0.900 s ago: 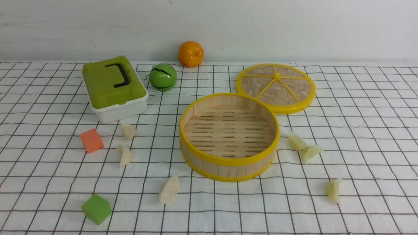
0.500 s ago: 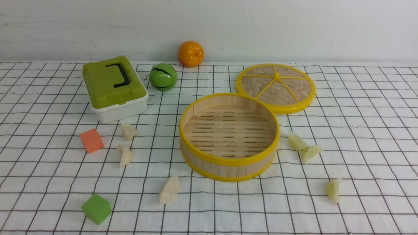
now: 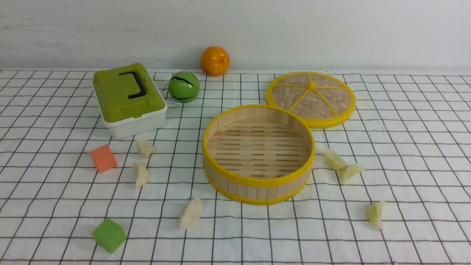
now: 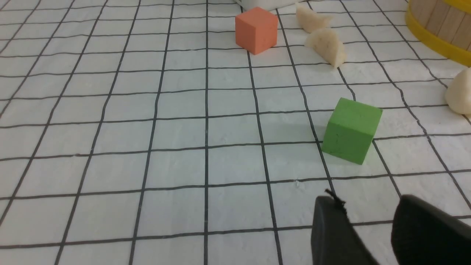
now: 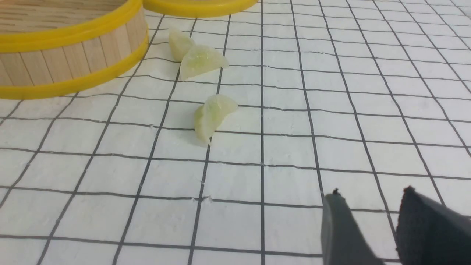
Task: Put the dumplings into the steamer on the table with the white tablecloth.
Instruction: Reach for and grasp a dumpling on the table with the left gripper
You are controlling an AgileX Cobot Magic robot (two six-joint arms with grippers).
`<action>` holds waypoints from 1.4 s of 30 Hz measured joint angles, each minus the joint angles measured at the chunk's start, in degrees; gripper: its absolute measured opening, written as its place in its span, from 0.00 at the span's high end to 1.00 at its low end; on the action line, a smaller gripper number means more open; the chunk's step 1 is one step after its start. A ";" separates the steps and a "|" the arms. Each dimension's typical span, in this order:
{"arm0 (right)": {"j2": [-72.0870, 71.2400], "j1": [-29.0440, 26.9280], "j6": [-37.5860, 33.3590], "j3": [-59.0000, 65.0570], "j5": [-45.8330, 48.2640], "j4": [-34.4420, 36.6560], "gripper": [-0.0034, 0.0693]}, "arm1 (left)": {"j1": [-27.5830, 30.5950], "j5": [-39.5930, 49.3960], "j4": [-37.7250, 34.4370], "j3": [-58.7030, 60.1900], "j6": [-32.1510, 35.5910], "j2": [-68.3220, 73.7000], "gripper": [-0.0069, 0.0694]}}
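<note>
The steamer point(image 3: 254, 192) stands empty at the middle of the white grid tablecloth point(image 3: 408, 147). Three cream-white dumplings point(image 3: 145, 148) point(image 3: 141, 175) point(image 3: 191, 213) lie left of it and three yellow-green dumplings point(image 3: 334, 159) point(image 3: 350, 171) point(image 3: 375, 214) lie right of it. Neither gripper shows in the front view. My left gripper point(image 4: 368, 206) is open and empty, low over the cloth, short of the green cube point(image 4: 351, 130). My right gripper point(image 5: 371, 197) is open and empty, short of the nearest green dumpling point(image 5: 211, 116).
The woven lid point(image 3: 311, 98) lies behind the steamer to the right. A white box with a green lid point(image 3: 128, 99), a green ball point(image 3: 183, 87) and an orange point(image 3: 215, 60) stand at the back left. An orange cube point(image 3: 103, 158) and the green cube point(image 3: 108, 235) lie front left.
</note>
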 joint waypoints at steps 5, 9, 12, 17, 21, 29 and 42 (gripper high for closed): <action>0.00 0.00 0.00 0.00 0.00 0.00 0.62 | 0.00 0.00 0.00 0.00 0.00 0.00 0.60; 0.00 0.00 0.00 0.00 0.00 0.00 0.62 | 0.00 0.00 0.00 0.00 0.00 0.00 0.60; 0.00 0.00 0.00 0.00 0.00 0.00 0.62 | 0.00 0.00 0.00 0.00 0.00 0.00 0.60; 0.00 0.00 0.00 0.00 0.00 0.00 0.62 | 0.00 0.00 0.00 0.00 0.00 0.00 0.60; 0.00 0.00 0.00 0.00 0.00 0.00 0.62 | 0.00 0.00 0.00 0.00 0.00 0.00 0.60; 0.00 0.00 0.00 0.00 0.00 0.00 0.62 | 0.00 0.00 0.00 0.00 0.00 0.00 0.60; 0.00 0.00 0.00 0.00 0.00 0.00 0.62 | 0.00 0.00 1.48 0.00 0.00 0.00 0.60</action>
